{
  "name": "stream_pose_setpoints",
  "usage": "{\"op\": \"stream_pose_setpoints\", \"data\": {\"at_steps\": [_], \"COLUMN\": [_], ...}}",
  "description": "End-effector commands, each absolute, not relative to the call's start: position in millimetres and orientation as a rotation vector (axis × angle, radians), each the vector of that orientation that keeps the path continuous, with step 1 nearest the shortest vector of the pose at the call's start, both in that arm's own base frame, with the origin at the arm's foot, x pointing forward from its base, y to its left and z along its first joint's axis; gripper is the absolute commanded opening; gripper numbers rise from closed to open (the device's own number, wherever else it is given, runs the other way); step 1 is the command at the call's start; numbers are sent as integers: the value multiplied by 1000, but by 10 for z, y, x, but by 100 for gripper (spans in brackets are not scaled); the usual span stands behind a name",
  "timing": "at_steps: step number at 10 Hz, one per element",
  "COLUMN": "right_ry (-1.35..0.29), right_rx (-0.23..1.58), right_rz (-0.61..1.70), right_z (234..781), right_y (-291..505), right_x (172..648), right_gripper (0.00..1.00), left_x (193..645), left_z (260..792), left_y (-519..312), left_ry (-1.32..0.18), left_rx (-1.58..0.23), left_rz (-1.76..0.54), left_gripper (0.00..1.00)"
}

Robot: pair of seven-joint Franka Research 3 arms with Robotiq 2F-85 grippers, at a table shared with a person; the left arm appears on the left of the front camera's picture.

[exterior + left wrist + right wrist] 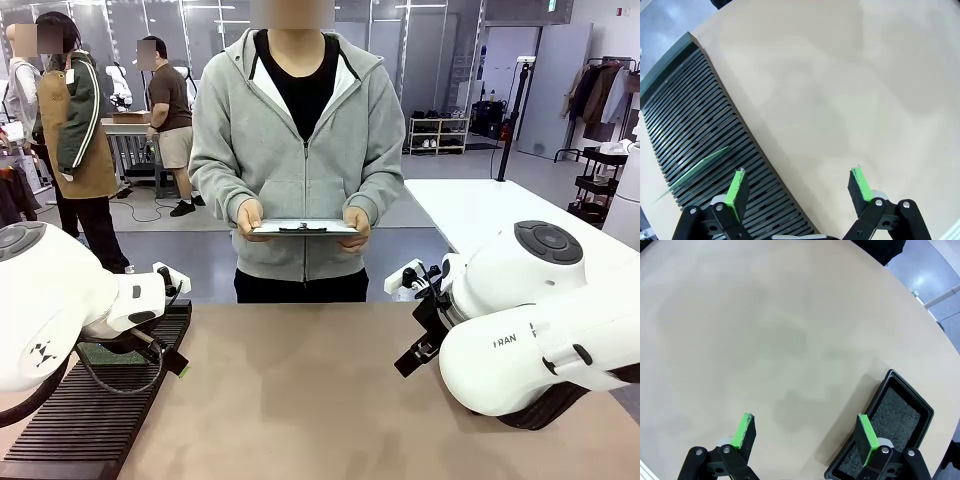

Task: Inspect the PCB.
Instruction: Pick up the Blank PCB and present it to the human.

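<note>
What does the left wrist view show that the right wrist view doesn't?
Left wrist view: a black slotted rack with the thin green PCB leaning in its slots. Right wrist view: a shallow black tray with a grey lining. Both: the tan table and, over it, that arm's own gripper with jaws open and holding nothing, the left gripper in one and the right gripper in the other.

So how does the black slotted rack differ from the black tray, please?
The slotted rack is long and ribbed with many narrow slots; the tray is a shallow basin lined with grey foam. The rack holds a green PCB tilted in a slot; the tray's visible foam carries no board. Both are black and lie flat on the table.
</note>
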State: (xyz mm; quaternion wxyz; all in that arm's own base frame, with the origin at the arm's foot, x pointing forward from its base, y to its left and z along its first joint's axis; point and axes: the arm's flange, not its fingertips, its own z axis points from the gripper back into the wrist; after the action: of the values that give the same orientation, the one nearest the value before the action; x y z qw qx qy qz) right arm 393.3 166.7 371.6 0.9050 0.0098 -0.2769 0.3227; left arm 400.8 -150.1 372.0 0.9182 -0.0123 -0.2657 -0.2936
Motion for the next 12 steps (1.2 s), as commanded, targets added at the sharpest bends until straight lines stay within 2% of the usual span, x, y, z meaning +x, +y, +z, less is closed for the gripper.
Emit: {"op": "stream_pose_setpoints", "data": {"at_steps": [1,5,6,9,10,12], "right_ry": [-572,-572,-577,-543,-513,-434], "right_rx": [21,20,90,196,273,533], "right_rz": [664,667,671,629,622,569], "right_z": [3716,3716,3911,4474,4656,5015], "right_y": [1666,1667,1704,1584,1510,1154], "right_x": [3934,3933,3880,3640,3564,3503], "right_gripper": [100,100,100,100,100,100], "left_x": [4009,4008,3968,3761,3662,3447], "left_z": [3720,3720,3956,4531,4686,5025], "left_y": [-1500,-1501,-1525,-1433,-1374,-1146], "left_ry": [-546,-546,-527,-415,-387,-302], "left_rx": [-25,-25,-9,-247,-304,-551], "left_rz": [-603,-604,-595,-563,-570,-587], "left_gripper": [100,100,100,100,100,100]}}
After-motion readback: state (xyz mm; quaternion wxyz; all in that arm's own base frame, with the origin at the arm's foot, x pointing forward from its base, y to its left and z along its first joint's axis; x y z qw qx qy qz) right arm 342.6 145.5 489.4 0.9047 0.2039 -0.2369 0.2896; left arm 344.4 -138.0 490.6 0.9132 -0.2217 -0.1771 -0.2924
